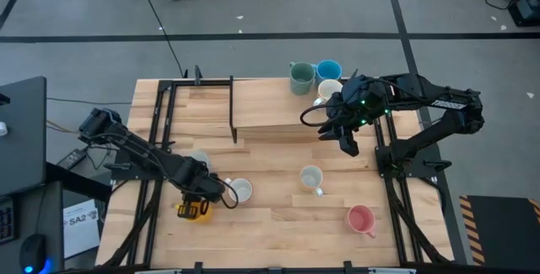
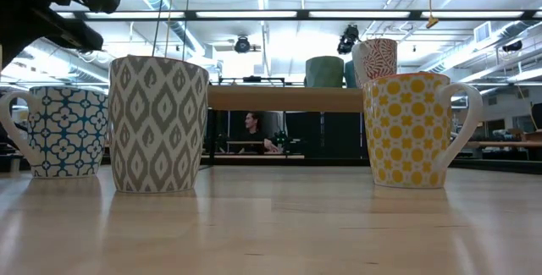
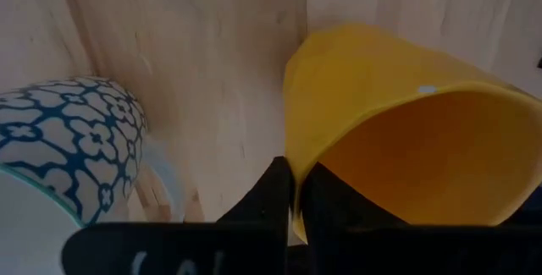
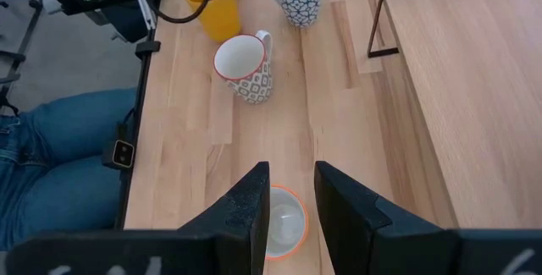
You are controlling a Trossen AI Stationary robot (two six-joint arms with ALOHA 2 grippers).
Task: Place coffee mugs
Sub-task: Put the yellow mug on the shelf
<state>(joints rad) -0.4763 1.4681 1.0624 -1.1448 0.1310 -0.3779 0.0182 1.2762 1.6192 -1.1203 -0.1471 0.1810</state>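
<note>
yellow mug (image 3: 398, 131) rim pinched | left tool (image 3: 296, 192) | near table edge (image 1: 253, 265)

A light wooden table (image 1: 278, 215) fills the middle of the high view. In its upper part stands a raised wooden shelf (image 1: 270, 110); on the shelf's upper right stand a green mug (image 1: 301, 77), a blue mug (image 1: 328, 71) and a white mug (image 1: 328, 89). Lower on the table stand a pale mug (image 1: 311, 178), a pink mug (image 1: 361, 218), a white patterned mug (image 1: 240, 190) and a yellow mug (image 1: 193, 210).

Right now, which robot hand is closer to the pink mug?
The right gripper. It hangs above the table's right side, up past the pink mug. The left gripper is far across, clamped on the yellow mug.
</note>
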